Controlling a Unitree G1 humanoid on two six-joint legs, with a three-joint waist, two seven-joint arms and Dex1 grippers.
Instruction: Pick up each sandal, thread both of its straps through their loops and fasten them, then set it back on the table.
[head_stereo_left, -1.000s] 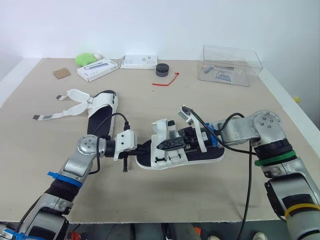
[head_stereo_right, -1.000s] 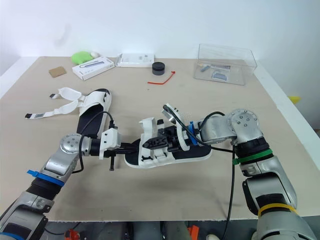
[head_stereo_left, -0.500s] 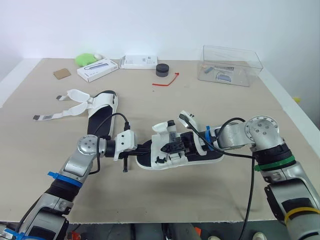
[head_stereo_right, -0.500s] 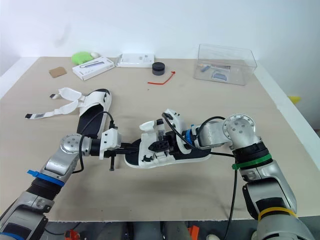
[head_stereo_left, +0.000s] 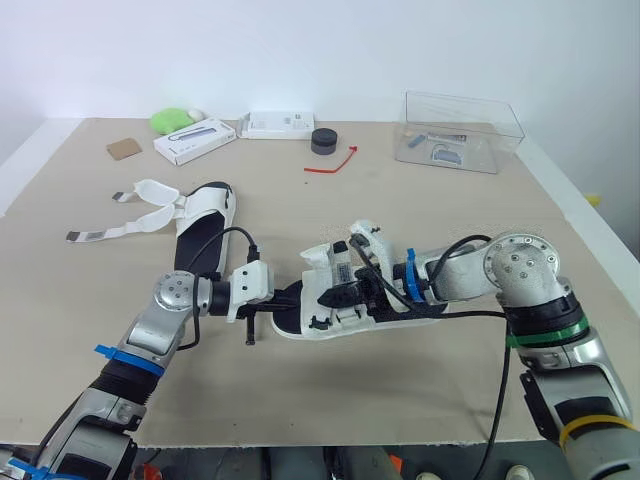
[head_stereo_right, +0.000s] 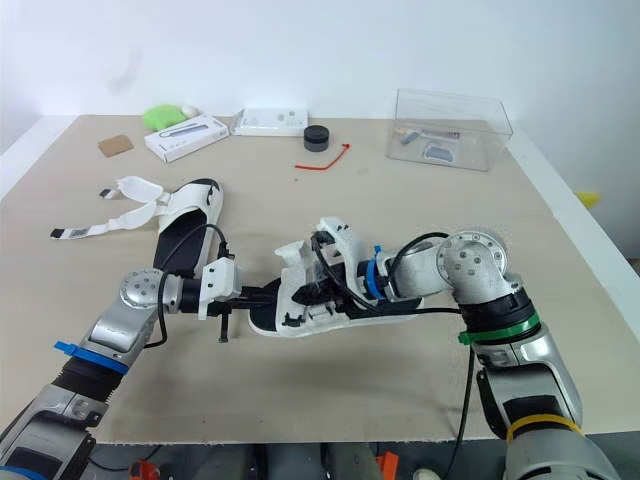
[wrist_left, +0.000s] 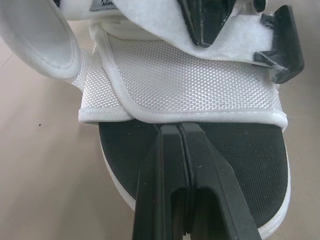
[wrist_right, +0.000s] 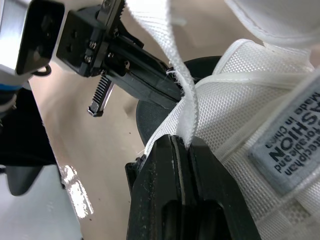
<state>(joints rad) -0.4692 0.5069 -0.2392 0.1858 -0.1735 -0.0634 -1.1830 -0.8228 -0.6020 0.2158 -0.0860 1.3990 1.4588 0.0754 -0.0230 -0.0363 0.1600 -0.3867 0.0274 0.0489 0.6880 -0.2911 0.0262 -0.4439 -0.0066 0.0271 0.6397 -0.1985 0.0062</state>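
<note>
A white sandal with a black insole lies at the middle of the table. My left gripper is shut, its tips lying on the insole just short of the white mesh upper. From the right, my right gripper reaches over the upper. It is shut on a white strap, pinched at the fingertips. A second sandal lies to the far left with its straps loose and spread on the table.
Along the back edge stand a clear plastic box, two white boxes, a black puck, a red tie, a green object and a brown card.
My right gripper has moved down, drawing the strap down over the upper. The left arm has stayed in place.
</note>
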